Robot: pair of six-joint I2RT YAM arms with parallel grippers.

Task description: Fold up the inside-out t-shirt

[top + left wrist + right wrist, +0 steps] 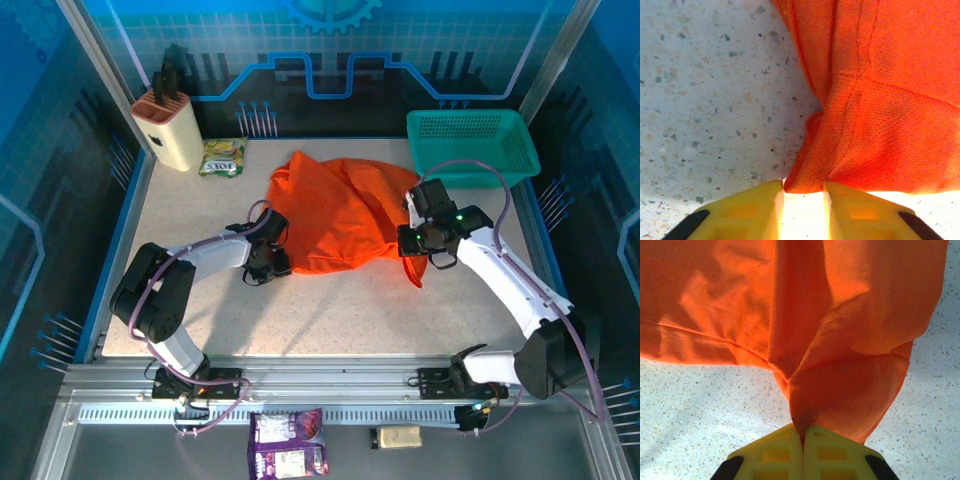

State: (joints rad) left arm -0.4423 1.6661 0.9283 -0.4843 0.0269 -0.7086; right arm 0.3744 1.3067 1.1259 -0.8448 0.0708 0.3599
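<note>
Orange wrinkly cloth t-shirt [340,215] lies bunched mid speckled grey desk [330,310], near the teal plastic mesh basket [470,145]. Left gripper [804,189] stands narrowly apart, with a fold of the shirt's near-left edge wedged between its yellow fingers. Right gripper [802,432] is pinched tight on the near-right edge.

The orange t-shirt [335,215] is seen bunched in a wrinkled heap on the speckled counter [330,310], toward the far side. A pointed flap is drawn out at its near right corner.
</note>
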